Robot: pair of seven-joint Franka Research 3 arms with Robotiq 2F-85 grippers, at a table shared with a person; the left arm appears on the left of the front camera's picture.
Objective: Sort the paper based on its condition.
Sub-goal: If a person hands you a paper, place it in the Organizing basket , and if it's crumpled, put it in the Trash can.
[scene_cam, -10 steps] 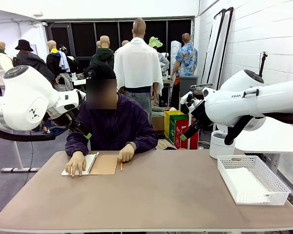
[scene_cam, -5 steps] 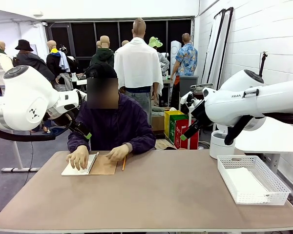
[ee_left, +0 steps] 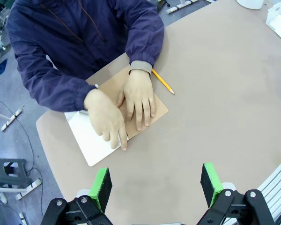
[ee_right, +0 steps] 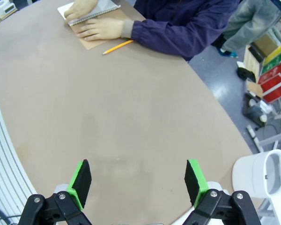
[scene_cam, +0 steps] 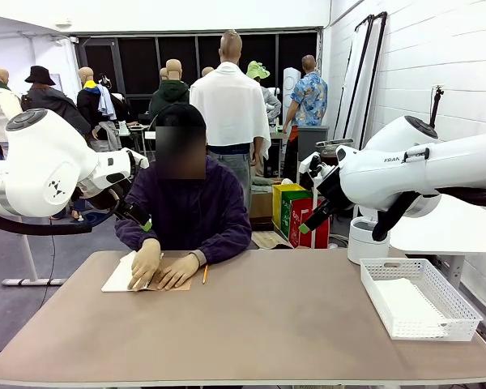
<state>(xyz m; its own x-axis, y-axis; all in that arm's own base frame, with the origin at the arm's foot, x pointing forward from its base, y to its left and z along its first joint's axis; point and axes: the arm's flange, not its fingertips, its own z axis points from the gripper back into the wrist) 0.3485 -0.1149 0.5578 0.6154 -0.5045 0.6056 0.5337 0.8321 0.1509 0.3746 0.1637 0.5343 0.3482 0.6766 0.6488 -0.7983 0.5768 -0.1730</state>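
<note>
Paper (scene_cam: 120, 275) at the far left of the counter (scene_cam: 251, 324), in front of the seated person: a white page lying open in a spiral notebook (ee_left: 107, 124) with a brown cardboard cover. Page not yet loose, as far as can be told; both of the person's hands (ee_left: 124, 110) press on page and cover near the spiral. More white paper seems to lie flat in the white mesh basket (scene_cam: 449, 312) at the near right, well apart from the notebook.

Left tool (ee_left: 154, 185) hangs high over the near counter, jaws wide apart, nothing between the green pads. Right tool (ee_right: 136, 183) likewise spread and empty, above bare counter toward the middle. Both arms raised, neither near the paper.

Risks, by judgement: a thin sheet flat on the counter gives the pads little edge to catch, so a grasp could crease it or slide it away. A page torn off roughly would alter the very condition to be sorted. Any reach now would meet the person's hands.

Around: yellow pencil (ee_left: 163, 81) just beside the cover, on the middle side, could roll if nudged. A white cylindrical bin (scene_cam: 366, 239) stands on the counter's far right corner. Otherwise the counter between notebook and basket offers an open path.
</note>
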